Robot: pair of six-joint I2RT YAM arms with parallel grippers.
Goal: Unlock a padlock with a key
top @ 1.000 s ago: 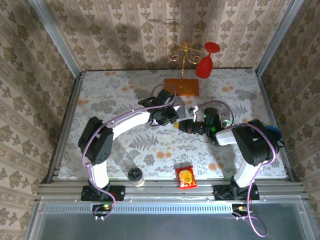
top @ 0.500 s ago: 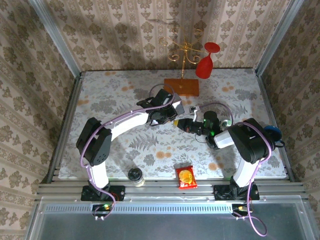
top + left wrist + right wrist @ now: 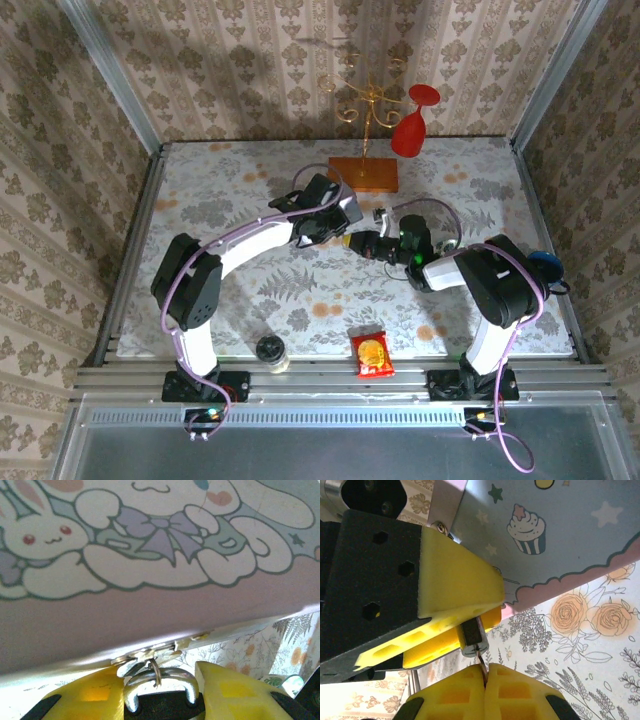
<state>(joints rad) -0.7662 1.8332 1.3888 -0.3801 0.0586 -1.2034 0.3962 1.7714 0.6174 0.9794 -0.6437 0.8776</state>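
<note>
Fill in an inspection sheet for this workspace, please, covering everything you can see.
Surface: table under a floral cloth.
Job's things: padlock hangs from the hasp of a pale cartoon tin; key tip at the padlock's underside.
Clutter: snack packet and dark-lidded jar at the near edge; gold stand on an orange base and red glass at the far edge.
Grippers: left pincer clamps the padlock; right pincer shut on the key.
Cables: purple cables along both arms.
Surroundings: patterned wallpaper walls, metal frame.

Bright, even light, soft shadows (wrist close-ups blurred, some glare)
</note>
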